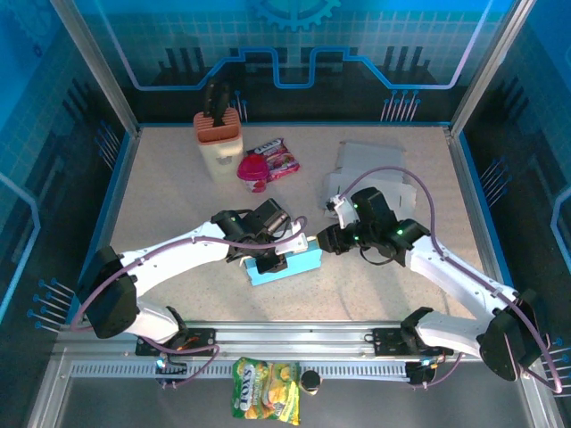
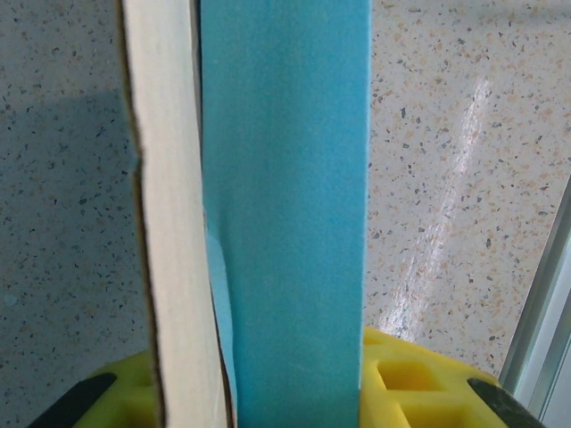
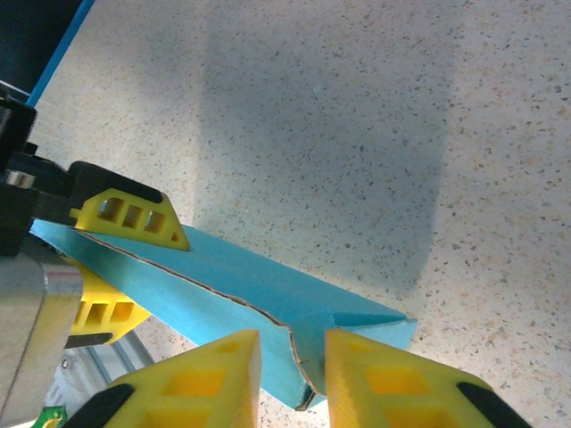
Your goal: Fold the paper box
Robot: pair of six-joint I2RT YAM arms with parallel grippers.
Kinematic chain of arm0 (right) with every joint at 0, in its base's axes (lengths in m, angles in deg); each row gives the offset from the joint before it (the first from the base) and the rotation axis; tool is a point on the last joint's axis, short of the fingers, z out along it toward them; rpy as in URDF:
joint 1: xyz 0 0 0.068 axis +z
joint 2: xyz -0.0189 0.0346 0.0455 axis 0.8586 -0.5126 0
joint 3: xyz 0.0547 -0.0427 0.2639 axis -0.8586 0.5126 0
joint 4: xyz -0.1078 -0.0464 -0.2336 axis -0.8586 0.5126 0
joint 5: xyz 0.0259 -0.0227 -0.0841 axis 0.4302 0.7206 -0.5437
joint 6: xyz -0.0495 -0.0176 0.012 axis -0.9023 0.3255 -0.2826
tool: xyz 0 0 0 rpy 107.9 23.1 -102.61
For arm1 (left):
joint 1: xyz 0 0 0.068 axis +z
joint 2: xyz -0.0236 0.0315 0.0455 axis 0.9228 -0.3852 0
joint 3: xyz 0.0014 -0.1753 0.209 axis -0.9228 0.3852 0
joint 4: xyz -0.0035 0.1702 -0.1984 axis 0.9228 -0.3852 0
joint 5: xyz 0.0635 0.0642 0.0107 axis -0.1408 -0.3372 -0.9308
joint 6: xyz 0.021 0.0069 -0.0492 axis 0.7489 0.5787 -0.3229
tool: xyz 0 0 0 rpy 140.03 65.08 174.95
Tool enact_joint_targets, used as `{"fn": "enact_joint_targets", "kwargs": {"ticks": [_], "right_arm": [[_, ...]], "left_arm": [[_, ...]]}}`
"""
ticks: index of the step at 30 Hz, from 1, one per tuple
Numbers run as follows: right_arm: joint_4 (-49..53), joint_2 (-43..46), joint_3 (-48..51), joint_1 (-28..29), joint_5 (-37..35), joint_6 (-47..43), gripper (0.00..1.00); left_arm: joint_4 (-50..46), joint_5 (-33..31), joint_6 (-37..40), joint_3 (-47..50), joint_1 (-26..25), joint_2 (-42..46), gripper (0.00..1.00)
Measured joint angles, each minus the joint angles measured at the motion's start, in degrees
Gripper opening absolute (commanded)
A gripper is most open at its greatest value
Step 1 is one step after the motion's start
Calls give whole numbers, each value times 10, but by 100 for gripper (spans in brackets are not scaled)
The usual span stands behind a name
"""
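The paper box (image 1: 284, 265) is blue outside and pale cardboard inside, lying partly folded at the table's middle front. My left gripper (image 1: 268, 257) is over its left half, closing on an upright wall. In the left wrist view that blue wall (image 2: 285, 205) and a pale panel (image 2: 169, 223) run straight up between the jaws of the left gripper (image 2: 268, 392). My right gripper (image 1: 323, 241) is at the box's right end. In the right wrist view the right gripper (image 3: 292, 357) is closing on the box's (image 3: 223, 285) torn-edged end flap, with a left-gripper finger (image 3: 134, 218) on the box's far end.
At the back left stand a knife block (image 1: 219, 134), a pink cup (image 1: 253, 171) and a snack packet (image 1: 275, 156). Flat white cardboard (image 1: 370, 174) lies behind the right arm. A yellow snack bag (image 1: 265, 390) sits below the front rail (image 1: 294, 337).
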Motion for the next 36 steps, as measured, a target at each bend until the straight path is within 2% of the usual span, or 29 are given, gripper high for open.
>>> {"fn": "enact_joint_targets", "kwargs": {"ticks": [5,18,27,36], "right_arm": [[10,0,0,12,-27,-1,19],[60,-13,-40,65,-134,-5,0],[98,-30,-69,103,-204,5,0],[98,-30,-68,130,-247,54,0]], "left_arm": [[0,0,0,0,0,0,28],[1,0,0,0,0,0,27],[0,-1,-3,-1,0,0,22],[-1,-6,-5,-1,0,0,18]]}}
